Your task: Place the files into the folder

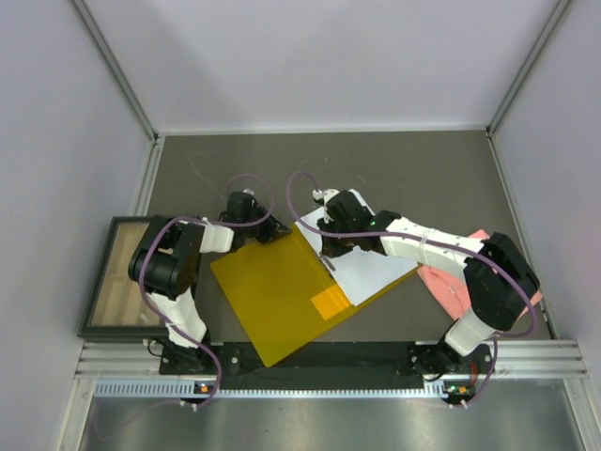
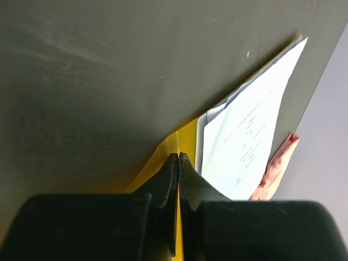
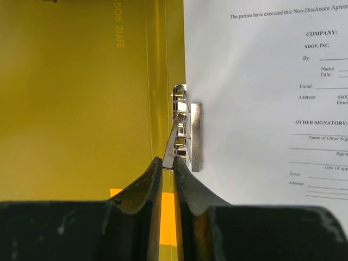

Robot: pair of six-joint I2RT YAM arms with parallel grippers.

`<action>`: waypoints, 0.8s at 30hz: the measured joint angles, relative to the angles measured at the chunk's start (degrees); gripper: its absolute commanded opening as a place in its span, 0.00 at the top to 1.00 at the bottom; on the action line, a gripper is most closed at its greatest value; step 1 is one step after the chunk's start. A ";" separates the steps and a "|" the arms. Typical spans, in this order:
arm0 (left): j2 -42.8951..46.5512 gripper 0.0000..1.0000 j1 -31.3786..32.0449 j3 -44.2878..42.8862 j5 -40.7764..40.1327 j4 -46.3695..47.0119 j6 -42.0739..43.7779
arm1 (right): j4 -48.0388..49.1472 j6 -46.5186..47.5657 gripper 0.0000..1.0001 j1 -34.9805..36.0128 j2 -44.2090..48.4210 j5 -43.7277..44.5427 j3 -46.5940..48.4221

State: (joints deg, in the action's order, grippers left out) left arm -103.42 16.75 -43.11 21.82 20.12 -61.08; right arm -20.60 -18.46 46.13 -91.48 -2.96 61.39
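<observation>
now the folder is lying open on the dark table, near the arms' bases, and the files are resting on its right half. the left gripper is shut and empty at the folder's far edge. the right gripper is pinching the lever of the metal clip, which is sitting on the sheets' left margin. a pink cloth is lying just beside the papers.

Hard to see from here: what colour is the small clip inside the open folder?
Shiny silver; the small metal clip shows best in the right wrist view.
</observation>
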 measured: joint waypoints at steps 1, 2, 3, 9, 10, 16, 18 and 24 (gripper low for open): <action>0.00 0.87 0.13 -0.66 0.35 -0.92 0.81 | -0.02 -0.24 0.83 0.00 0.02 -0.02 0.00; 0.00 0.83 0.33 -1.40 0.83 -1.92 1.62 | -0.02 -0.33 0.79 0.00 0.04 -0.04 0.00; 0.00 0.74 0.59 -2.14 1.33 -2.78 2.43 | -0.04 -0.55 0.78 0.00 0.04 -0.09 0.00; 0.04 0.67 3.67 -5.92 4.59 -6.12 4.85 | -0.52 -2.29 0.66 0.00 0.02 -0.22 0.04; 0.09 0.68 4.39 -6.10 5.14 -6.19 4.90 | -0.85 -2.78 0.64 0.00 0.02 -0.22 0.15; 0.11 0.73 8.02 -6.01 7.10 -6.19 4.15 | -3.13 -7.08 0.40 0.00 0.11 -0.09 1.01; 0.11 0.73 8.76 -5.57 7.26 -5.84 3.96 | -4.48 -9.75 0.39 0.00 0.74 0.09 1.01; 0.11 0.75 9.57 -4.04 6.84 -5.57 4.02 | -5.86 -22.21 0.51 -2.10 3.23 -5.14 0.11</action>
State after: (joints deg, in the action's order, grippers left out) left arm -103.31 26.33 -47.16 28.67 14.55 -57.06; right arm -26.46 -40.66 44.03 -88.25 -8.10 61.49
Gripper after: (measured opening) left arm 0.265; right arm 0.525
